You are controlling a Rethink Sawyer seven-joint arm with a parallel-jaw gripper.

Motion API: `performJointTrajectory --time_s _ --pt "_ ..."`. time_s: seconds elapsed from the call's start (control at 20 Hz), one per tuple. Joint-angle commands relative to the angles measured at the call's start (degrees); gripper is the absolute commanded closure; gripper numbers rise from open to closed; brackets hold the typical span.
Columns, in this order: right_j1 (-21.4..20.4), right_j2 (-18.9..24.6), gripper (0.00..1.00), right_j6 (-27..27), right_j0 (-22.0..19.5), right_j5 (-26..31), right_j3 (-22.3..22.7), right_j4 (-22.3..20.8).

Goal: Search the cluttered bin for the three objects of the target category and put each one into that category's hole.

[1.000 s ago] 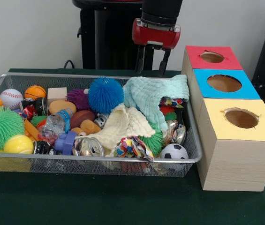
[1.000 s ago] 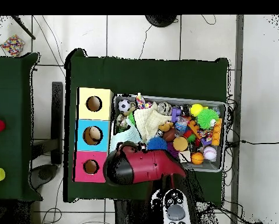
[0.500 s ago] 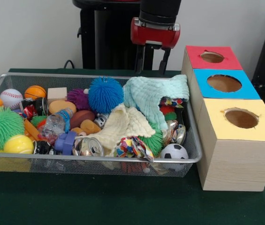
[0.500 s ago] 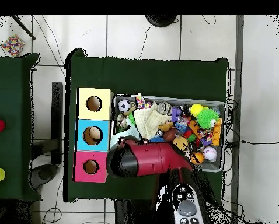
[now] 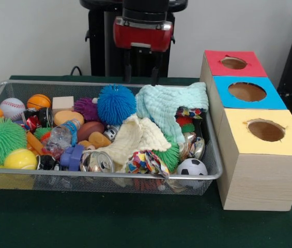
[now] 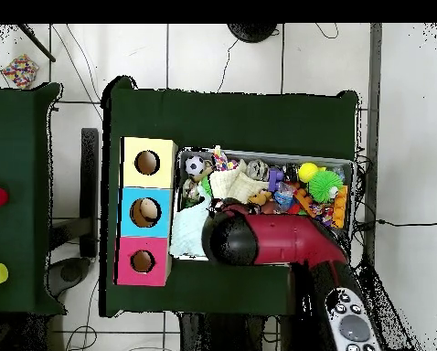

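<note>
The wire mesh bin is packed with toys and cloths; it also shows in the overhead view. My gripper hangs open and empty over the bin's far rim, just behind a blue spiky ball that shows no eyes. No soft toy creature with a face shows; a brown monkey and a googly-eyed puffball are hidden or out of view. The red-surround hole tops the far end of the wooden box, to the right of the gripper. In the overhead view the red arm covers the gripper and part of the bin.
The blue-surround hole and the yellow-surround hole sit nearer the camera on the same box. A mint cloth and a cream cloth cover the bin's right half. A green spiky ball, a baseball and a can lie on the left.
The gripper has moved left in the front view, from above the mint cloth to behind the blue spiky ball. It stays open and empty. Nothing in the bin has moved.
</note>
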Motion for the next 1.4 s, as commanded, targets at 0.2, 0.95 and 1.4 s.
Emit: performJointTrajectory --time_s 0.2,0.95,1.4 --pt "-0.2 10.2 0.00 -10.4 -7.0 7.9 -4.0 -0.4" --pt "2.8 9.2 0.00 -9.1 -5.7 7.4 -3.9 -8.2" --pt "7.3 6.5 0.00 -4.5 -3.6 1.8 -4.2 -13.5"
